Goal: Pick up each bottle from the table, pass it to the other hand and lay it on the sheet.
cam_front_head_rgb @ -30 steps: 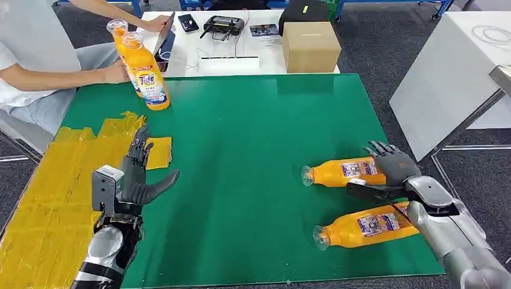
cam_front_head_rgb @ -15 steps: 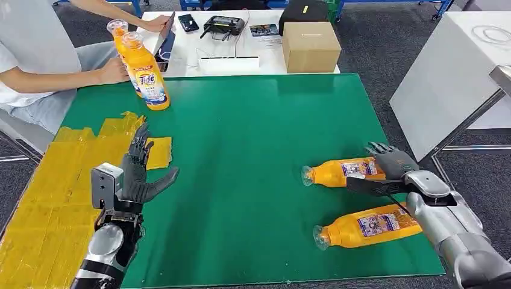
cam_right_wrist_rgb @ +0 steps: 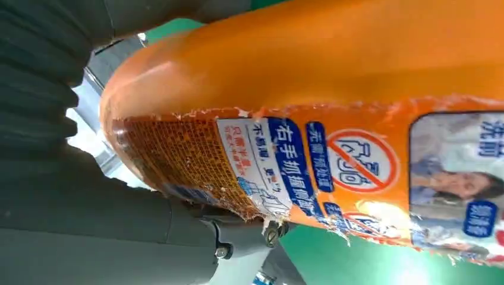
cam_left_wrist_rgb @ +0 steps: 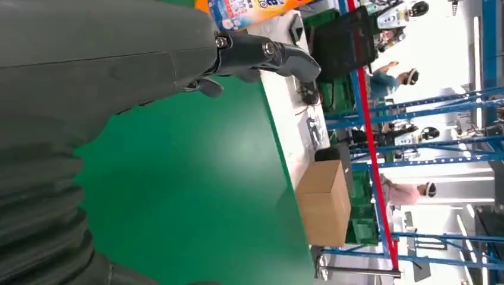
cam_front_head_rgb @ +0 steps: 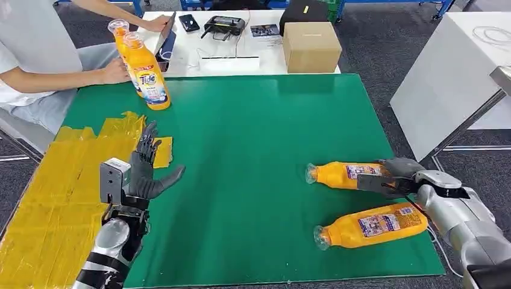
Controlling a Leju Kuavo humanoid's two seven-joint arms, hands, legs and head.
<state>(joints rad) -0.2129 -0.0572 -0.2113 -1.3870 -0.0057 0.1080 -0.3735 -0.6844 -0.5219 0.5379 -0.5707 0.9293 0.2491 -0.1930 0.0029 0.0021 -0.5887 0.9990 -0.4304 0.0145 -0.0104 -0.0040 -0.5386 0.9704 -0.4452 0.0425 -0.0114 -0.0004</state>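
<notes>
Right hand (cam_front_head_rgb: 395, 176) dropped from above and now wraps the far orange bottle (cam_front_head_rgb: 343, 174) at 3 o'clock on the bench (cam_front_head_rgb: 253, 120). Left hand (cam_front_head_rgb: 144, 171) edged sideways slightly, fingers spread, holding nothing, at 9 o'clock.

The head view is evenly and brightly lit from overhead, with colours clean and edges sharp across the green bench (cam_front_head_rgb: 253, 138). Shadows are soft and short: a faint dark band lies under the cardboard box (cam_front_head_rgb: 311, 46) at the bench's far edge, and thin ones under the lying bottles (cam_front_head_rgb: 361, 226) near the right edge. The mat shows a mild sheen toward its far side, without hard glare. In the left wrist view the background beyond the bench is bright but readable, blown out to white only in patches, the green surface is smooth and slightly soft, and the near hand (cam_left_wrist_rgb: 89, 71) is dark and blurred. The right wrist view sits very close to a bottle (cam_right_wrist_rgb: 333, 119); its label print is readable but soft, with a small bright glint low on the label.
</notes>
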